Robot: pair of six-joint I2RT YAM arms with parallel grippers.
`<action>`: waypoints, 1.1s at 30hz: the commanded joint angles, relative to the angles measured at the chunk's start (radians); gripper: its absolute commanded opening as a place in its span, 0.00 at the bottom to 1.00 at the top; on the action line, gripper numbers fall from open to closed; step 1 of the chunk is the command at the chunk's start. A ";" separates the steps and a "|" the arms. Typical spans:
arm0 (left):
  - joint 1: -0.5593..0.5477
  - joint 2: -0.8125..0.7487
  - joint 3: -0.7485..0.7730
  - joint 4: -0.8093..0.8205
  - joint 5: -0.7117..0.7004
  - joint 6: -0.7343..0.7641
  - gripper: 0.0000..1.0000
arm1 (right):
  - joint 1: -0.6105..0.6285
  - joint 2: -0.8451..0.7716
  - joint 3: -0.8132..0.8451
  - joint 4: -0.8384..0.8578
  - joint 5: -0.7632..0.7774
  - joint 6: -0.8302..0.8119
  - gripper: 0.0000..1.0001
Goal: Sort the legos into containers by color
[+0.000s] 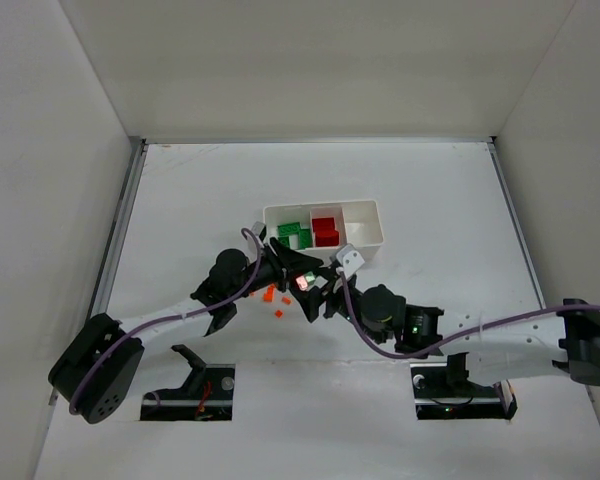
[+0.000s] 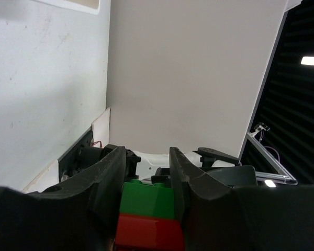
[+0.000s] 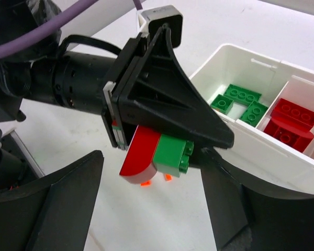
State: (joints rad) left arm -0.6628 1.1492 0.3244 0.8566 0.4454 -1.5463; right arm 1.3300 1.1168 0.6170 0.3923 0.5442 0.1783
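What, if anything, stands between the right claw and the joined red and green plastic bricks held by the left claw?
Nothing visible does. In the right wrist view the right claw is open, its fingers spread to either side of the joined red and green plastic bricks, which the left claw clamps. Only open air lies between them.

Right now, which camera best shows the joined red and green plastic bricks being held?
Right wrist: the joined red and green plastic bricks show nearly whole, side-on. Left wrist shows one end only; top external, a tiny blur.
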 commanded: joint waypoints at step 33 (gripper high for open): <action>0.067 -0.094 -0.019 -0.020 -0.007 0.117 0.67 | -0.031 0.015 -0.016 0.065 0.095 0.044 0.41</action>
State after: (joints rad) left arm -0.6060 1.1004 0.3183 0.8406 0.4416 -1.4834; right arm 1.3090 1.1267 0.6048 0.4179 0.6067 0.2134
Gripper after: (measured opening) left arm 0.673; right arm 0.543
